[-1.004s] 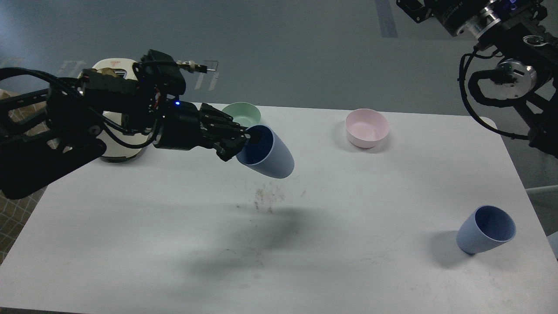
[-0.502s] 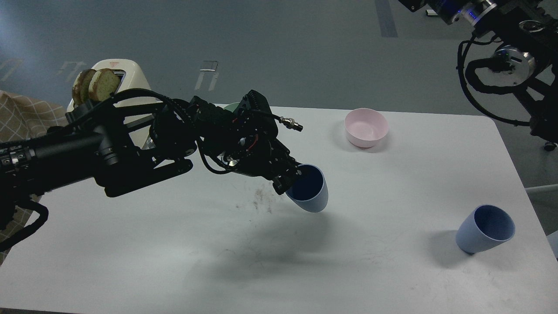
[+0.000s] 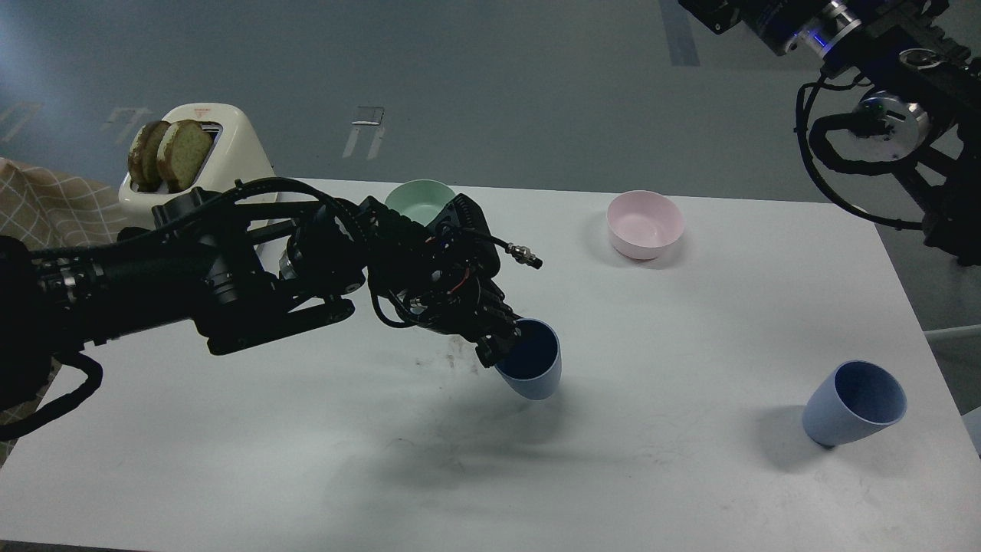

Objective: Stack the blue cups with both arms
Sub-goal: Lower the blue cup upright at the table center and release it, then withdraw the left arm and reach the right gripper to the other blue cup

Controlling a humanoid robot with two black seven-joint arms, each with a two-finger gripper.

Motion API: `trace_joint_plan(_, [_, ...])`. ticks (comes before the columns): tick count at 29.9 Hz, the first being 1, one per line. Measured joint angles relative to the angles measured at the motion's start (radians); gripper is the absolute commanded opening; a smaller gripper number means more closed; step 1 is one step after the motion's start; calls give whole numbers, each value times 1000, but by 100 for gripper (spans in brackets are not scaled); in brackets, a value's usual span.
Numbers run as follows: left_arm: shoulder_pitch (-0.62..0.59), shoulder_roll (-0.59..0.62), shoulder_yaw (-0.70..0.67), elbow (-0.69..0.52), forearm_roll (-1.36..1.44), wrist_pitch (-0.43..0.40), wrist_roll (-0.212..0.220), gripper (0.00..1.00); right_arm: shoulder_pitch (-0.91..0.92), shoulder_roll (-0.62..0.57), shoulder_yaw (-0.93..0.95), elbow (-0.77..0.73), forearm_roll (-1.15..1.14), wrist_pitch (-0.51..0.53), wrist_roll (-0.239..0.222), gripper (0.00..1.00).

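My left gripper (image 3: 502,341) is shut on the rim of one blue cup (image 3: 533,372), holding it mouth-up near the middle of the white table (image 3: 230,429), close above or on the surface. The other blue cup (image 3: 852,404) stands alone at the table's right front, upright. My right arm (image 3: 881,115) hangs over the back right corner; its gripper is beyond the top edge of the view.
A pale green bowl (image 3: 418,201) sits at the back behind my left arm. A pink bowl (image 3: 644,224) sits at the back, right of centre. A white toaster (image 3: 195,165) with two bread slices stands at the back left.
My left arm has carried the blue cup forward and down toward the table's middle, turning it more upright. The right arm shifted slightly. The right cup has not moved.
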Motion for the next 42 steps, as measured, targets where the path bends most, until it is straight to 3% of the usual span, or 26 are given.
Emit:
trace_joint_plan(3, [5,-1,1,2,0,0,0,4,0,1,0,0,0,0,0,100])
trace_joint_plan(5, [7,0,1,2,-2,0,0,16,0,1,0,0,0,0,0,100])
trace_joint_plan(13, [3,-1,-1,2,-13,0,-4,41,0,1,0,1,1,0,0,100])
trace_joint_plan(15, [-2,-2,-4,1,-14,0,-6,52,-1,-1,0,1,1,0,0,100])
trace_joint_plan(17, [-6,-2,-6,0,-18,0,-7,75,-2,-3,0,2,1,0,0,100])
trace_joint_plan(22, [-51,19,-13,-10,-76,0,-9,94,-2,-11,0,5,1,1,0,100])
trace_joint_plan(28, [-153,124,-62,-33,-325,0,-8,97,-6,-57,-33,23,-1,6,0,100])
trace_joint_plan(32, [-158,194,-209,-28,-619,0,14,97,-6,-137,-99,95,-38,6,0,100])
trace_joint_plan(36, [-99,255,-327,-2,-848,0,47,97,-6,-249,-149,195,-136,9,0,100])
trace_joint_plan(42, [17,288,-425,87,-1103,53,54,98,-6,-478,-252,379,-315,13,0,100])
